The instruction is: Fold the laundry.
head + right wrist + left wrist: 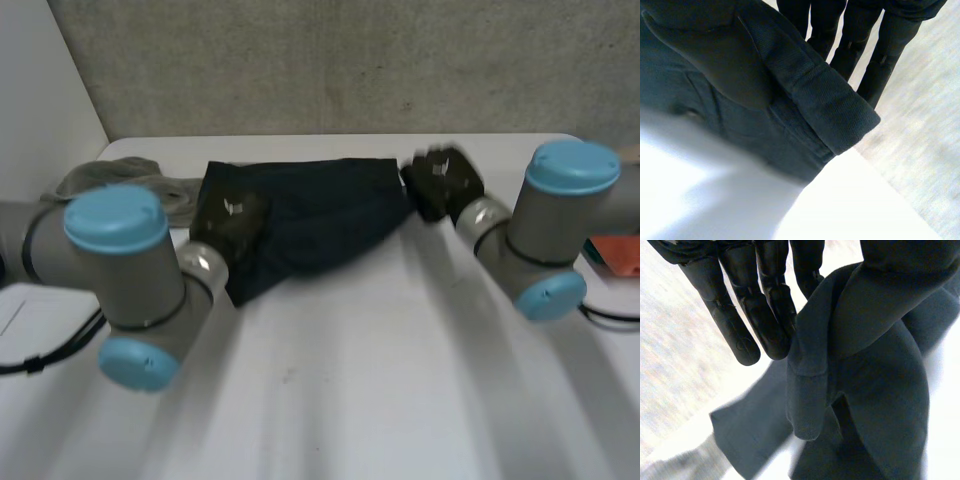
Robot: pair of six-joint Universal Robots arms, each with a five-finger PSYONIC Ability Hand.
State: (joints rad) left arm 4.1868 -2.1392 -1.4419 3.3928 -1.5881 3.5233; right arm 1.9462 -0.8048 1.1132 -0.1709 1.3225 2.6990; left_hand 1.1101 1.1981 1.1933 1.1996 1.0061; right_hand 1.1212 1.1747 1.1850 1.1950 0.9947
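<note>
Cloth like this dark navy cloth garment point(320, 215) should handle light, limp and floppy, sagging wherever it is unsupported, so its hemmed ends look like the best places to take hold. It stretches across the far part of the white surface point(380, 380), between the two hands. The left hand point(228, 222) is at one end, its nearly straight fingers point(765, 315) seemingly pinching a fold against the cloth-covered thumb. The right hand point(440, 182) is at the other end, where straight fingers point(840, 45) appear to pinch the thick hem likewise.
</note>
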